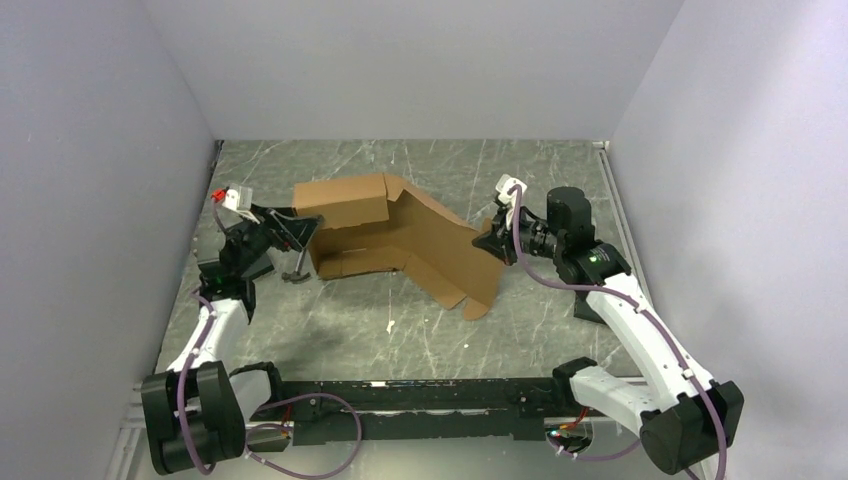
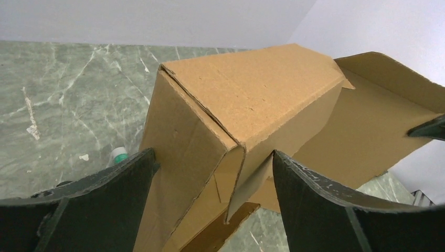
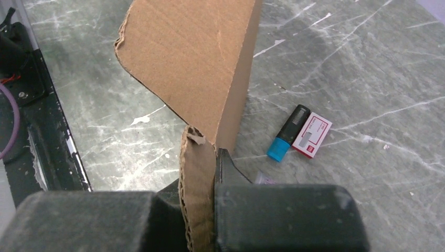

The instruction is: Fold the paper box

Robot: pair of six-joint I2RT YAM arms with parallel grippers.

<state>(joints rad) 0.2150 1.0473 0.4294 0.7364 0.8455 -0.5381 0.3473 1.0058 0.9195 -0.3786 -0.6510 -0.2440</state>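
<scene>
Grippers as I see them: right gripper (image 1: 488, 240) clamped on paper box (image 1: 400, 235) flap edge; left gripper (image 1: 295, 245) spread wide, fingers (image 2: 105, 199) astride box's left end, contact unclear.

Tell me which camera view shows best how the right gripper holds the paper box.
The right wrist view: there the right gripper is shut on an edge of the paper box, seen close. The top external view shows it at the box's right flap, but small. The left wrist view shows only one dark fingertip.

Top cam overhead; wrist cams close, prob. sharing paper box (image 1: 420, 240).
</scene>
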